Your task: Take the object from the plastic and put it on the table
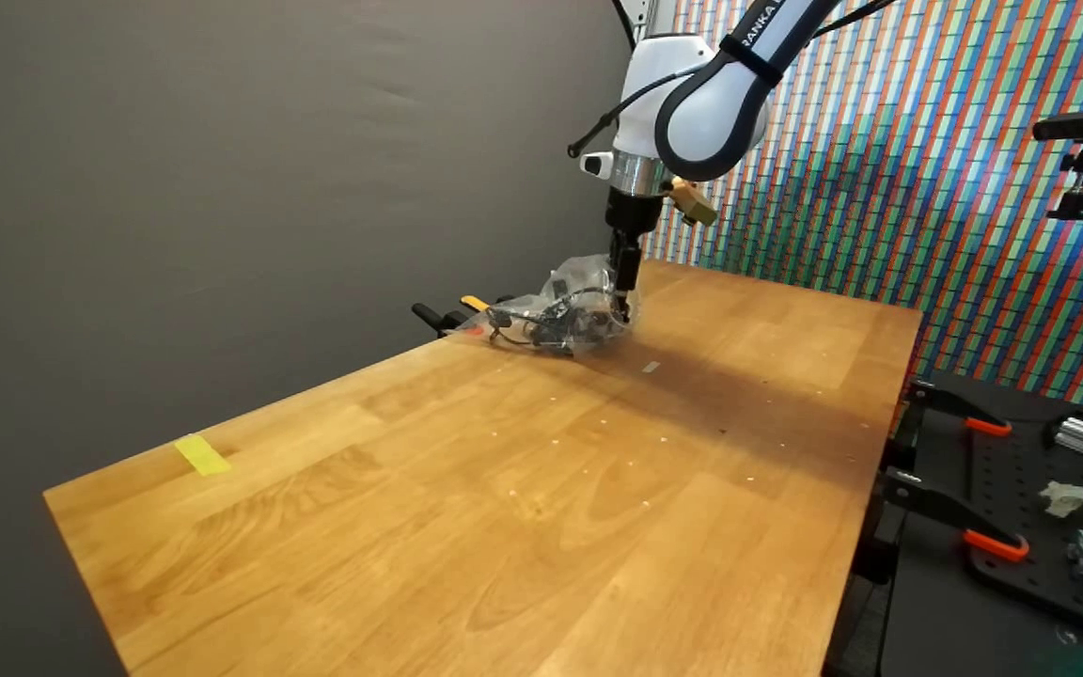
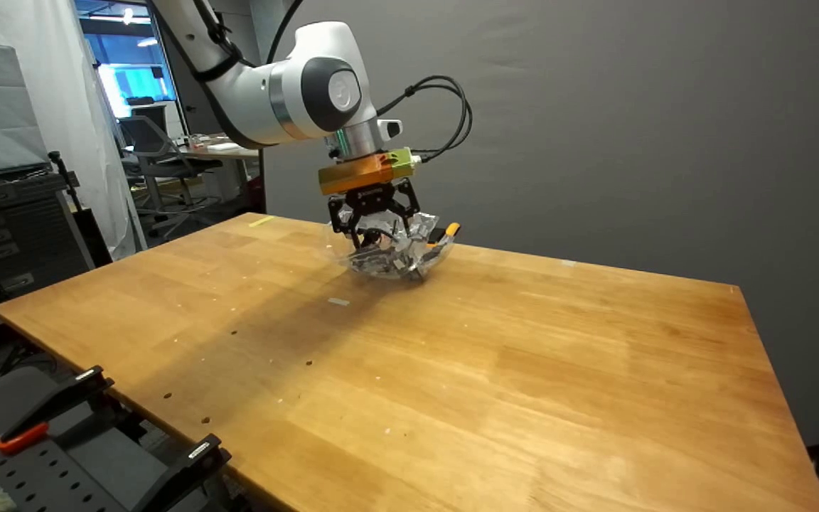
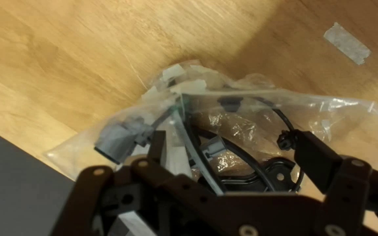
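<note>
A clear plastic bag [image 1: 584, 275] lies on the wooden table [image 1: 466, 545] near its wall-side edge. The bag also shows in an exterior view [image 2: 381, 267] and in the wrist view [image 3: 343, 106]. The object is a bundle of black cables [image 3: 241, 155] with grey connectors [image 3: 213, 147] and a black metal bracket [image 3: 279, 175], in the bag. My gripper [image 3: 231, 147] is open and points down at the bag, its fingers apart on either side of the cables. It is low at the bag in both exterior views [image 1: 623, 306] [image 2: 384, 236]. The bracket's lower part is hidden behind the gripper.
A clamp with a yellow tip [image 2: 452, 229] sits at the table edge behind the bag. A grey wall [image 1: 269, 188] stands close behind that edge. Grey tape [image 3: 347, 43] and yellow tape [image 1: 202, 454] are stuck on the table. Black clamps with orange parts [image 1: 995, 543] are beyond the opposite edge.
</note>
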Controlling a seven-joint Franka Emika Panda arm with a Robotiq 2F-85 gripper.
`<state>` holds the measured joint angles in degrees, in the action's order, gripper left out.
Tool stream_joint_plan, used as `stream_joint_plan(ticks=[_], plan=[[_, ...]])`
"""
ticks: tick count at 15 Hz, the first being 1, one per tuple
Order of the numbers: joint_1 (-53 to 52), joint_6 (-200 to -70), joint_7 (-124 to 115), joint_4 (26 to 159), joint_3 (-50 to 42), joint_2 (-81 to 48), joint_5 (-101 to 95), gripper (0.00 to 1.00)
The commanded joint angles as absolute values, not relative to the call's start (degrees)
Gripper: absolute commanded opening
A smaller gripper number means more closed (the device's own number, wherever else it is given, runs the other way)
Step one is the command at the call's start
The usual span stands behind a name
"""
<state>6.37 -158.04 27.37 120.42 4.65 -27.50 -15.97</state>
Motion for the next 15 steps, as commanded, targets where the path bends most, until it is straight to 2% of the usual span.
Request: stream_joint_plan(ticks=[1,6,9,10,11,12,13,15], plan=[[8.43,-161.05,31.18,121.58,7.17,-27.24,-13.39,1.00],[8.46,-163.41,31.74,121.25,7.74,-28.40,-13.42,0.95],[8.44,-165.06,31.97,120.84,7.36,-29.35,-14.20,1.00],[8.47,-165.82,32.15,120.82,7.19,-29.59,-14.53,0.96],[8.48,-166.75,32.24,120.84,7.05,-29.79,-14.84,0.88],[8.58,-167.12,32.37,120.90,7.11,-29.80,-14.91,0.71],[8.76,-167.54,32.60,121.04,7.27,-29.75,-14.90,0.66],[8.80,-168.34,32.87,121.31,7.26,-29.52,-15.11,0.50]])
